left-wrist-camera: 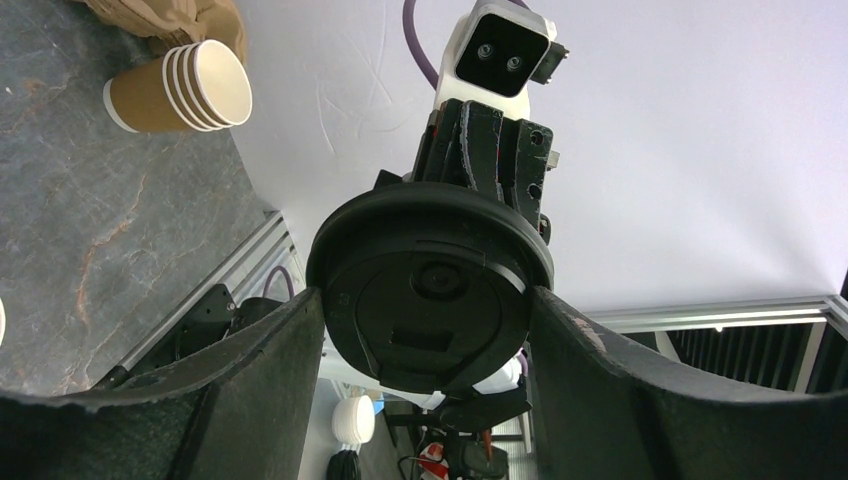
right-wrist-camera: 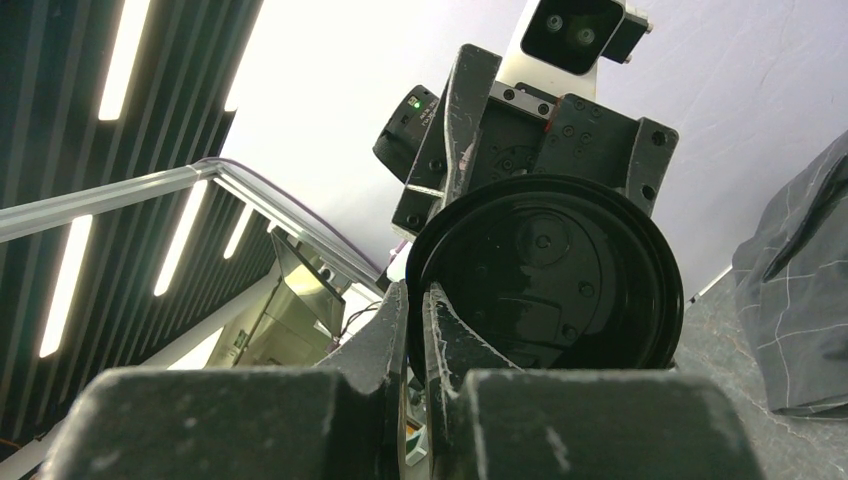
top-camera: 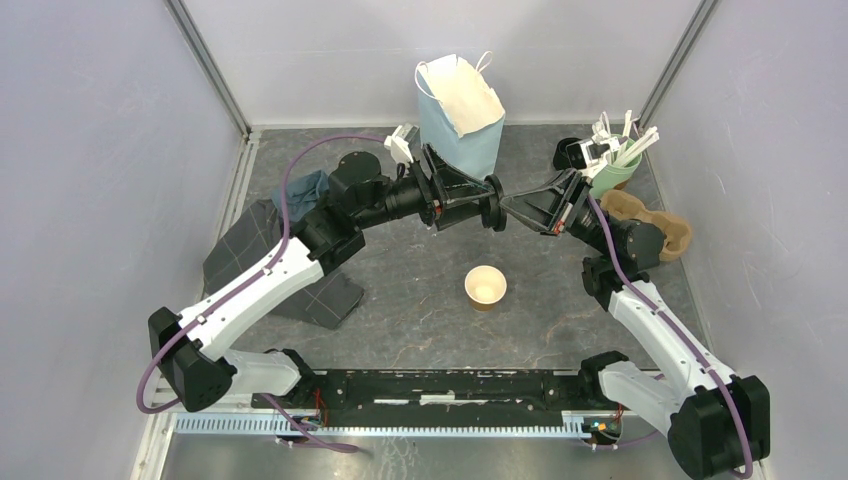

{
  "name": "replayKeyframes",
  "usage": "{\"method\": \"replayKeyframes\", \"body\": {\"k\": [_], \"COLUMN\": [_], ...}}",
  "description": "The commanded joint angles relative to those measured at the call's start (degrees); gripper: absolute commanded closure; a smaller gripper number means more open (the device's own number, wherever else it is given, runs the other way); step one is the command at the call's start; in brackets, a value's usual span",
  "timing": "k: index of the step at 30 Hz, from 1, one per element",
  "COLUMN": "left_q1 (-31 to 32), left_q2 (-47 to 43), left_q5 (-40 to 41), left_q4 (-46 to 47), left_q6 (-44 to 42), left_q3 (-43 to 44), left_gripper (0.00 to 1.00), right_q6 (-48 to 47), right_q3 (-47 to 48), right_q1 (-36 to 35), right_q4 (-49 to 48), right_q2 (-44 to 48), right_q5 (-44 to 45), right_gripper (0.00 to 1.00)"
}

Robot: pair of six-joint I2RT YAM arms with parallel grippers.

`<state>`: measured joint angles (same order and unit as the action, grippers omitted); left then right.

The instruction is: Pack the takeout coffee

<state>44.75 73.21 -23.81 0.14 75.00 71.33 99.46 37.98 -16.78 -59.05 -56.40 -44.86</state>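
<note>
Now: lid held in mid-air between both grippers, looks like a handover.
Top: lid [top-camera: 493, 214] hangs edge-on near the bag [top-camera: 460, 120], left gripper [top-camera: 478, 210] and right gripper [top-camera: 512, 210] meeting at it; cup stack [top-camera: 486, 287] stands below, apart; no kraft cup seen under the lid. Left wrist: fingers spread astride the lid, probably to take it across its width; contact cannot tell. Right wrist: fingers together, pinching the rim, which leaves the sides free.

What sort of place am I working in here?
Likely a robot test cell staged as a takeout counter: plain white wall panels on aluminium framing, a stone-look tabletop, and props like a blue bag, stacked paper cups and a pulp carrier.
</note>
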Motion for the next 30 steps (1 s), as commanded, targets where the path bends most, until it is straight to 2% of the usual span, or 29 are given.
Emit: {"method": "replayKeyframes", "body": {"k": [1,4,7,11,19,20,22,23,25,27,28,30], "left_q1": [0.63,0.76,1.08,1.21,1.21,1.21,1.20,1.21,1.21,1.21,1.21,1.21], "left_q2": [-0.77,-0.89,-0.57,-0.93,-1.84,-1.91,-1.93,-1.89,-1.64,-1.27,-0.92,0.00], "left_q5": [0.92,1.16,0.93,1.34,2.17,2.34,3.12,3.54,5.61,8.63,10.50,14.30], "left_q4": [0.67,0.69,1.32,2.10,1.88,1.77,0.36,-2.80,-9.57,-18.04,-22.68,-31.52], "left_q6": [0.41,0.47,0.57,0.66,0.68,0.68,-0.46,-1.50,-4.80,-9.15,-12.28,-17.69], "left_q3": [2.11,1.95,1.97,1.91,0.85,0.90,1.54,2.36,4.58,7.72,9.66,13.21], "left_gripper": [0.19,0.13,0.10,0.18,0.27,0.28,0.30,0.30,0.31,0.32,0.32,0.33], "right_q6": [1.25,1.63,1.76,1.79,1.54,1.32,-0.65,-3.33,-12.70,-31.57,-44.47,-67.46], "right_q3": [0.41,1.19,1.18,0.29,-0.88,-0.93,-0.68,-0.27,2.09,7.89,13.44,24.54], "right_q1": [-0.36,-0.32,-0.39,-0.37,-0.43,-0.37,-0.31,-0.26,0.11,1.43,2.44,3.14], "right_q4": [-4.38,-4.84,-5.03,-5.03,-4.94,-4.75,-1.77,1.94,14.71,40.62,57.89,85.28], "right_q2": [0.68,0.17,-0.10,0.11,0.41,0.48,0.75,1.25,2.84,4.74,5.10,4.13], "right_q5": [0.60,0.58,0.39,0.21,0.13,0.07,-0.85,-1.54,-3.94,-4.57,-2.38,7.31], "right_gripper": [0.99,0.99,0.99,0.99,0.99,0.98,0.88,0.81,0.60,0.45,0.39,0.28]}}
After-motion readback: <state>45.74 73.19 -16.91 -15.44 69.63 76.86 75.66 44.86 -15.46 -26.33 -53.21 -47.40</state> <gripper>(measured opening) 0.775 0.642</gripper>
